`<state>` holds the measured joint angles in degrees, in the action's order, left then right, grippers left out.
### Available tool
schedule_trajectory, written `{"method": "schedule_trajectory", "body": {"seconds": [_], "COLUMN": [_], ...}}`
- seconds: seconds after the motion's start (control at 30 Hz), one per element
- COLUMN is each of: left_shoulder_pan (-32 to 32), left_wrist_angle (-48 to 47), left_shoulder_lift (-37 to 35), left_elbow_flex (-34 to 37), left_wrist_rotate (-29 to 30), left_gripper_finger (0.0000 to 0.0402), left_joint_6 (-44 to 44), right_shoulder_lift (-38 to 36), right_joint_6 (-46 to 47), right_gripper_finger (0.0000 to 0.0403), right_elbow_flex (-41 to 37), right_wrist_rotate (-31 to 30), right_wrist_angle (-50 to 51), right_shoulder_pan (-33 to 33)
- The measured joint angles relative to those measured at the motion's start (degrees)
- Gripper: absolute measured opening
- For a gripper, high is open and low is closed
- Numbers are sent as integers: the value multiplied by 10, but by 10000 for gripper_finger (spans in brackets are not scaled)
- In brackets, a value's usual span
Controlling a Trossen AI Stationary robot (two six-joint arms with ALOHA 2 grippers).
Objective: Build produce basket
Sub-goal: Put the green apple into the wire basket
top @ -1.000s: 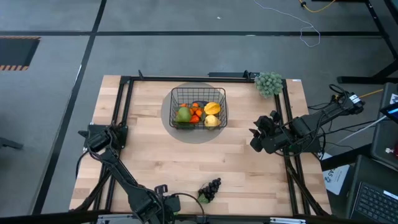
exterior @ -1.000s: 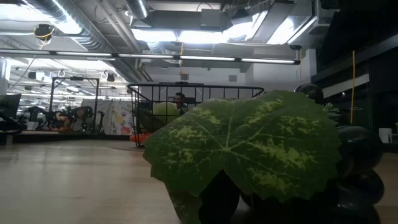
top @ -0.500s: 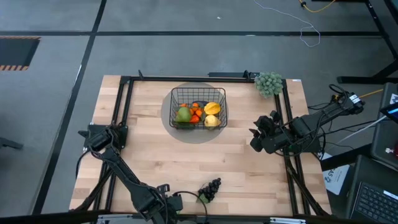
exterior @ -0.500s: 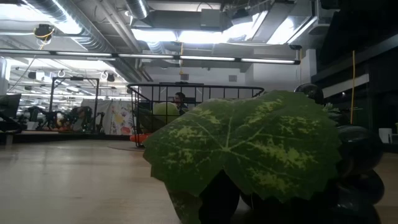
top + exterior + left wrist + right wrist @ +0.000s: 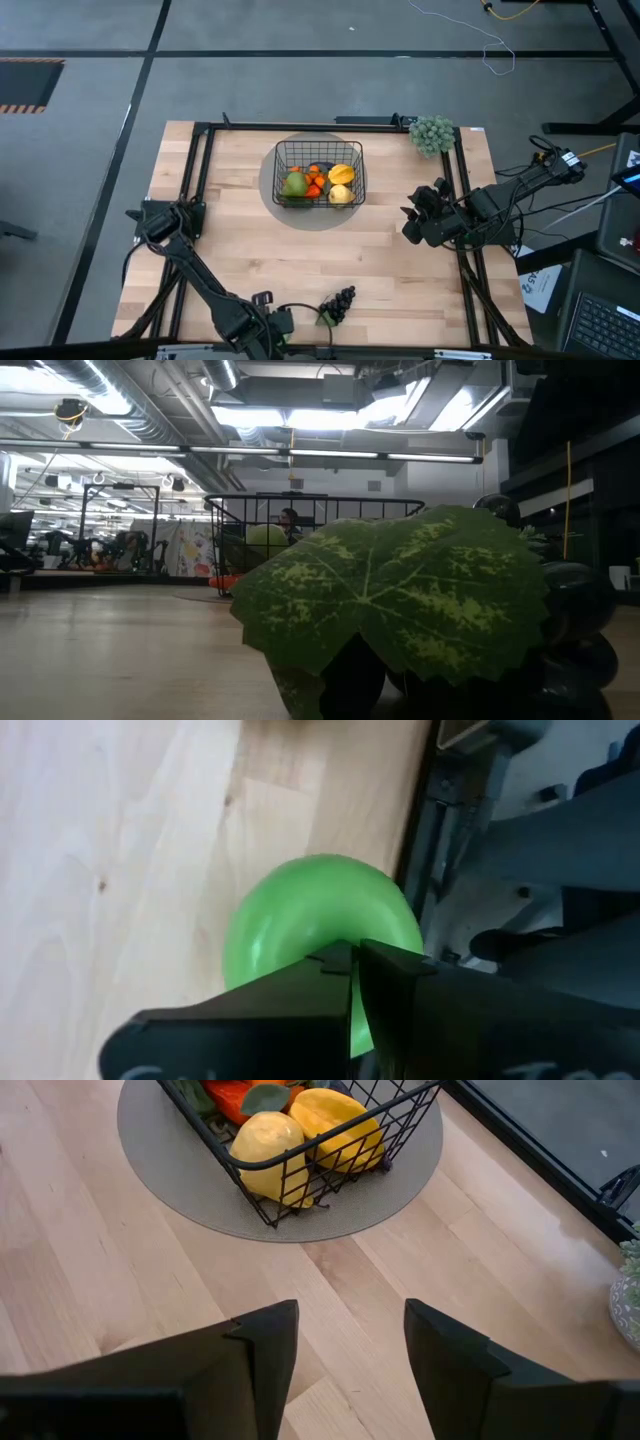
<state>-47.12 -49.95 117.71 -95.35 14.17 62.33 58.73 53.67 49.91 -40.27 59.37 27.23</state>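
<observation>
The black wire basket (image 5: 279,150) stands on a grey disc (image 5: 267,185) at the table's far middle. It holds a green fruit (image 5: 295,184), yellow fruits (image 5: 341,174) and orange pieces (image 5: 316,182). Dark grapes (image 5: 343,299) with a green leaf (image 5: 323,317) lie on the table by its near edge and fill the low view (image 5: 400,595). My left gripper (image 5: 300,322) is just left of them, shut at a round green object. My right gripper (image 5: 410,222) hangs open over the table's right part, its fingers (image 5: 350,1340) apart, facing the basket (image 5: 300,1175). My left gripper has its two fingers closed at the round green object (image 5: 330,935); a strip of green shows in the slit between them. The fingers slant steeply down from the table's left. The leaf and the grapes lie on the table.
A pale grey-green bushy cluster (image 5: 432,133) sits at the far right corner. Black frame rails (image 5: 190,200) run along the table's left, far and right sides. Bare wood (image 5: 300,250) lies between the basket and the grapes.
My left gripper has edged a little away from the near edge. The grapes and their leaf lie where they were.
</observation>
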Motion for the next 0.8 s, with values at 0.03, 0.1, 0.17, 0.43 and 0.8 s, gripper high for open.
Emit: {"method": "schedule_trajectory", "body": {"seconds": [0.03, 0.1, 0.17, 0.43, 0.8], "left_shoulder_pan": [1, 4, 7, 24, 129], "left_wrist_angle": [-4, -14, -42, -182, -282], "left_shoulder_lift": [-1, -3, -3, -3, -3], "left_elbow_flex": [0, 0, -10, -91, -258], "left_wrist_rotate": [4, 11, 17, 58, 324], "left_gripper_finger": [2, 1, 1, 0, 0], "left_joint_6": [-1, -1, -1, -30, -218], "right_shoulder_lift": [0, 0, 0, 0, 0], "right_joint_6": [0, 0, 0, 0, -1], "right_gripper_finger": [174, 174, 174, 174, 174], "right_elbow_flex": [0, 0, 0, 0, 0], "right_wrist_rotate": [0, 0, 0, -1, -2], "right_wrist_angle": [0, 0, 0, 0, 0], "right_shoulder_pan": [0, 0, 0, 0, 0]}}
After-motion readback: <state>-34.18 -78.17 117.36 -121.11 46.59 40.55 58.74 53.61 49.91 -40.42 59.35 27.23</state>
